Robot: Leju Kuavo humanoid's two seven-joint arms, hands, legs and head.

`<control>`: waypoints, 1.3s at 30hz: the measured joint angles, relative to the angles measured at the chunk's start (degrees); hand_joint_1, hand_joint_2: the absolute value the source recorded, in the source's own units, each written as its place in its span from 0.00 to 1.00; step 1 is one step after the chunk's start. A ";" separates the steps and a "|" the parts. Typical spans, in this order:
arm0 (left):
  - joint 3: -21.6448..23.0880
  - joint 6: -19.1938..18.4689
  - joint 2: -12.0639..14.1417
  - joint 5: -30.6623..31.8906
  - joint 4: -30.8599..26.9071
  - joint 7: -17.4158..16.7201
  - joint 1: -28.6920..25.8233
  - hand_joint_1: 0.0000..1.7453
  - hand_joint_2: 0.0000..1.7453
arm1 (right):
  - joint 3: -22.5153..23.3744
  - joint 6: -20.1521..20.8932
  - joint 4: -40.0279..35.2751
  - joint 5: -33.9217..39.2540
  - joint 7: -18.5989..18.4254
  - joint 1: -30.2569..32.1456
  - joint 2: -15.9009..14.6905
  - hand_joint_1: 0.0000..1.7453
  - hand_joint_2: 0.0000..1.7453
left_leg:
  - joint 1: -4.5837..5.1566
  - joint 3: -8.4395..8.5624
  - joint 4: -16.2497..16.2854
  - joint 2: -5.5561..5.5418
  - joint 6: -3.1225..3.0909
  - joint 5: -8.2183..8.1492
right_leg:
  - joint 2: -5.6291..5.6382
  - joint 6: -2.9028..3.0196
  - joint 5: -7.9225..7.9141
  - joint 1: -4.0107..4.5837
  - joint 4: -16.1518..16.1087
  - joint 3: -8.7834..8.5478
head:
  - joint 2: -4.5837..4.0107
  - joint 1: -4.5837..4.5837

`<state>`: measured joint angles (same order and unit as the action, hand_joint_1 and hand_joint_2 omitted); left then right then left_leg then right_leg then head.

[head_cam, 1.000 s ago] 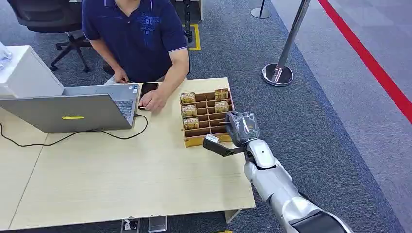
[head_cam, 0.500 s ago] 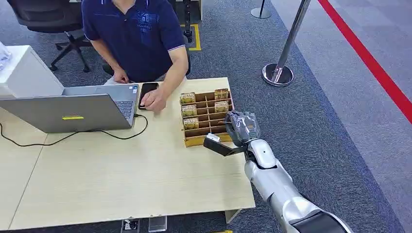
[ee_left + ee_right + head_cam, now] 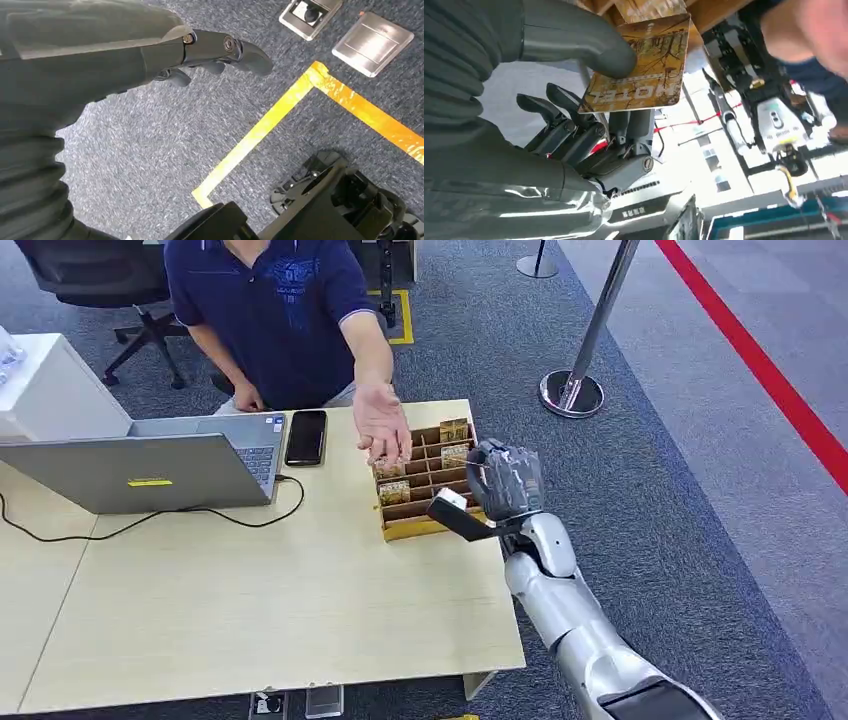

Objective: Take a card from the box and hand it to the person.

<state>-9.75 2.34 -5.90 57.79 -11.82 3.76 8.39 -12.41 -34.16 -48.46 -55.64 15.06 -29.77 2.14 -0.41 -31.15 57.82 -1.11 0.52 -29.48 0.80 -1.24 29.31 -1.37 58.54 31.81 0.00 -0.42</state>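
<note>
Since a second ago, the person's hand (image 3: 383,423) has left the table beside the phone (image 3: 306,436) and now hangs palm-up over the far half of the box (image 3: 420,527), while my right hand (image 3: 503,483) has risen a little and shifted toward it, away from the box's near right corner. Right hand: closed on the card (image 3: 644,62), which my thumb presses against my darker fingers (image 3: 574,131) in the right wrist view; the card is gold-brown with a printed word along one edge, and it is clear of the compartments. In the head view my right hand sits just beside the box's right rim, with the card hidden behind my fingers there. Between my right hand and the person's open hand lie the box's right-hand compartments; the two hands are near but apart. Box: wooden, divided into rows of slots, several holding more gold cards, standing on the pale table (image 3: 250,600) near its right edge. Left hand (image 3: 150,55): hanging over grey carpet and yellow floor tape, holding nothing, fingers loosely extended. Further out, an open laptop (image 3: 150,468) stands on the table's left part, its black cable trailing across the top, the phone lying between it and the box.
</note>
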 joint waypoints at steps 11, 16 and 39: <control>-0.11 0.57 -0.02 0.98 0.00 0.61 0.12 0.00 1.00 | 0.13 6.10 -9.87 13.03 6.21 1.26 1.46 1.00 1.00 | 0.00 0.00 -0.01 0.00 0.00 0.00 | 0.00 0.00 0.00 0.00 0.01 0.00 | 0.00 0.04; -0.15 0.59 -0.02 1.05 0.00 0.68 0.12 0.00 1.00 | -1.07 8.33 -10.95 15.45 7.84 1.48 2.82 1.00 1.00 | 0.00 -0.01 -0.01 0.00 0.00 0.00 | 0.00 0.00 0.00 0.00 0.01 0.00 | 0.00 -0.02; -1.51 0.04 -0.20 1.64 0.00 -0.44 0.16 0.00 0.00 | -6.01 9.40 -8.59 17.29 7.74 0.05 5.42 0.00 0.00 | 0.00 -0.04 -0.01 -0.01 0.00 0.00 | -0.01 0.00 0.00 0.00 0.02 0.03 | 0.00 0.00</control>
<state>-11.26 2.38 -6.10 59.43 -11.82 3.32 8.55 -18.43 -24.77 -57.05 -38.36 22.80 -29.73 7.56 -0.41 -31.19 57.81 -1.12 0.52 -29.47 0.80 -1.24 29.32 -1.37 58.56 31.83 0.00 -0.42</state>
